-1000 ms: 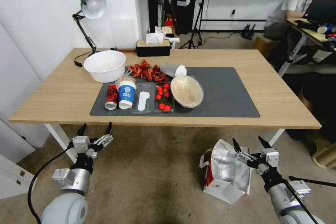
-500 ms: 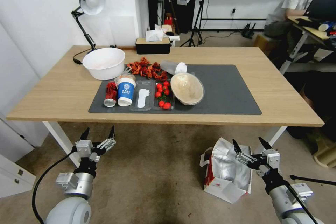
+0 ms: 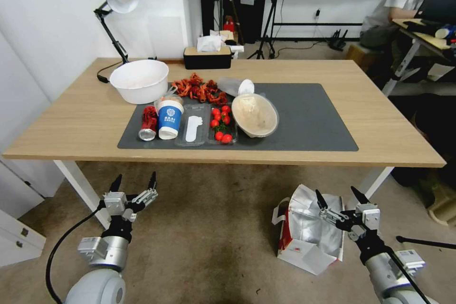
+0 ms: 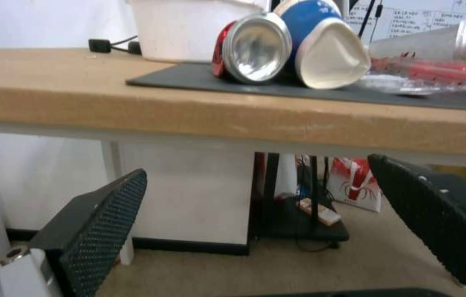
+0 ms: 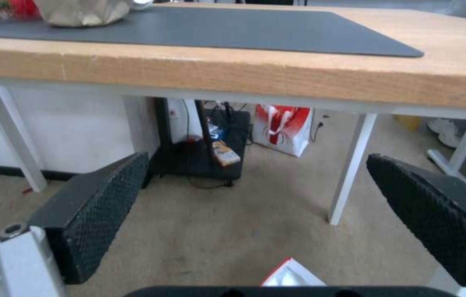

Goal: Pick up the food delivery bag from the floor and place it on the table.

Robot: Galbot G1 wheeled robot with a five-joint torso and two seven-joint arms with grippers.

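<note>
Silver foil lining marks target: food delivery bag [image 3: 308, 230] stands open-mouthed on floor [image 3: 213, 228], below near edge of desk [image 3: 85, 118], toward its right end. Not yet grasped.

Left to right:
- Left hand [image 3: 133, 183] idle, low before desk's left leg, fingers spread wide, empty. Best kept parked clear of desk edge.
- Desk centre: grey mat [image 3: 308, 123] crowded on left half with white bowl [image 3: 138, 80], red can [image 3: 148, 122], blue paper cup [image 3: 169, 118], cherry tomatoes [image 3: 221, 123]. Right half of mat bare; judged best landing spot.
- Right hand [image 3: 338, 194] over bag's mouth, fingers wide, holding nothing.

Step in hand: approach to grasp. Advice: lower right hand onto rim or white strap handle [image 3: 276, 211], not loose foil; close firmly; lift straight, well above desk edge, before swinging in. Risk: thin wall crumpling, bag tipping.
</note>
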